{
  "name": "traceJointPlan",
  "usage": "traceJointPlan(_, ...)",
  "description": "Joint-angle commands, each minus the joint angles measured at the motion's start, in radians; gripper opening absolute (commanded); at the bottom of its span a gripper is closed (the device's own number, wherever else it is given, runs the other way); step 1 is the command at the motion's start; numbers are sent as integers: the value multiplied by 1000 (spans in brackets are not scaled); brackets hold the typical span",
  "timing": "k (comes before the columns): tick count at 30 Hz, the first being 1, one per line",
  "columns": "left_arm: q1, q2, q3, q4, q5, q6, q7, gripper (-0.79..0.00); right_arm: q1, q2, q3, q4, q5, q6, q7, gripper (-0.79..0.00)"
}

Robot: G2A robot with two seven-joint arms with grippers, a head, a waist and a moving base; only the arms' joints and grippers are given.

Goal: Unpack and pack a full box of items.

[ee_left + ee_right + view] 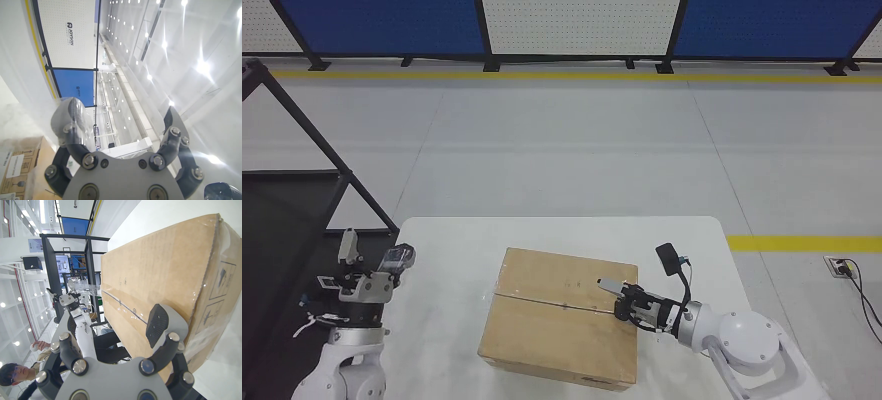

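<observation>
A brown cardboard box (562, 318) stands in the middle of the white table (447, 270), flaps closed and sealed with clear tape along the top seam. My right gripper (620, 297) is at the box's right top edge, open; in the right wrist view one finger pad (157, 325) lies over the box top (151, 266) near the seam, and nothing is held. My left gripper (372, 256) is off the table's left edge, pointing upward and open (121, 119) with a piece of clear plastic clinging to one finger. A corner of the box (20, 161) is beside it.
A black metal frame (312, 190) stands left of the table, close to the left arm. Blue and white partition panels (582, 25) line the far side of the floor. Bare table surface lies behind and to both sides of the box.
</observation>
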Motion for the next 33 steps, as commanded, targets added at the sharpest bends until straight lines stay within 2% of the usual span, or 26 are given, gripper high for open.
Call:
traceJointPlan(1,2,-2,12,-20,6,1,-2,0,0,0,0,0,0,0,0,0)
traceJointPlan(14,21,-12,38,-131,27,7,-3,0,0,0,0,0,0,0,0,0)
traceJointPlan(25,-27,-24,128,-144,50,37,-14,0,0,0,0,0,0,0,0,0)
traceJointPlan(33,-3,-30,195,-201,113,49,-42,0,0,0,0,0,0,0,0,0)
